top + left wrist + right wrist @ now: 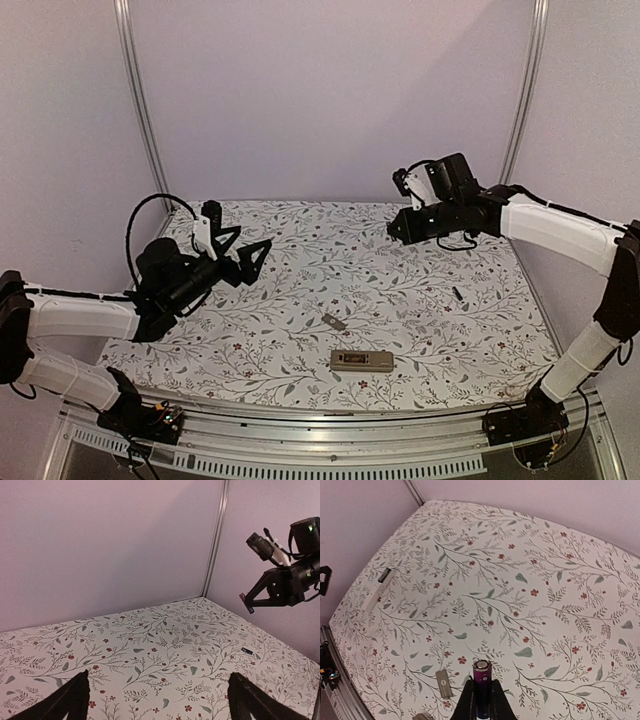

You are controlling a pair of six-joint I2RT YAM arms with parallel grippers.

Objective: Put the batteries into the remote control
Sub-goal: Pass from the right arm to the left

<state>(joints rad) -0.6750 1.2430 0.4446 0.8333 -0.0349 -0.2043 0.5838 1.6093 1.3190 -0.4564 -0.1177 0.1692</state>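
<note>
The remote control lies near the table's front edge, its battery bay facing up. Its loose cover lies just behind it and also shows in the right wrist view. My right gripper hangs high over the back right of the table, shut on a dark battery with a purple-red band. It also shows in the left wrist view. A second battery lies on the table at the right and also shows in the left wrist view. My left gripper is open and empty above the left side, its fingertips wide apart.
The table has a floral cloth, with walls behind and at both sides and metal posts in the back corners. A small dark object, possibly another battery, lies near the table's left edge. A rail runs along the front.
</note>
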